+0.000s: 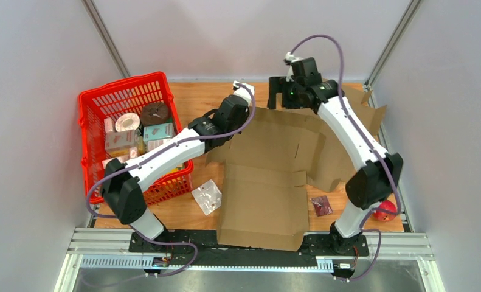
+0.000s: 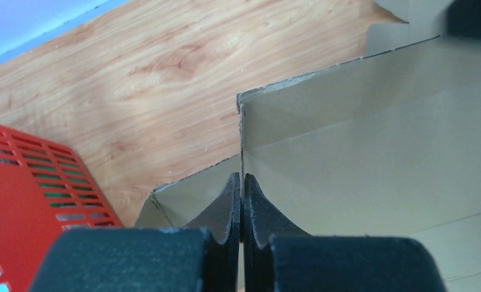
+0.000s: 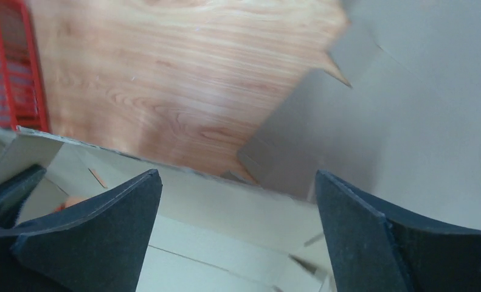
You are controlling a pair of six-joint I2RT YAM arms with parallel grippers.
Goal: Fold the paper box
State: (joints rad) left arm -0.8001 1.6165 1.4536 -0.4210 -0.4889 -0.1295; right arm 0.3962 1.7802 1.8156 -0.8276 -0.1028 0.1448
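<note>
The paper box [image 1: 268, 176] is a flat brown cardboard blank that reaches from the near edge of the table to the middle, with some flaps raised. My left gripper [image 1: 247, 102] is at its far left corner. In the left wrist view that gripper [image 2: 242, 182] is shut on a thin upright cardboard flap [image 2: 359, 134], which I see edge-on between the fingers. My right gripper [image 1: 279, 97] hovers over the box's far edge. In the right wrist view it [image 3: 238, 182] stands wide open with nothing between its fingers and the cardboard [image 3: 408, 91] below it.
A red basket [image 1: 104, 103] with several packaged goods stands at the left, beside the left arm. A clear plastic bag [image 1: 207, 196] lies left of the box. A small dark packet [image 1: 321, 205] and a red ball [image 1: 384, 211] lie near the right arm's base.
</note>
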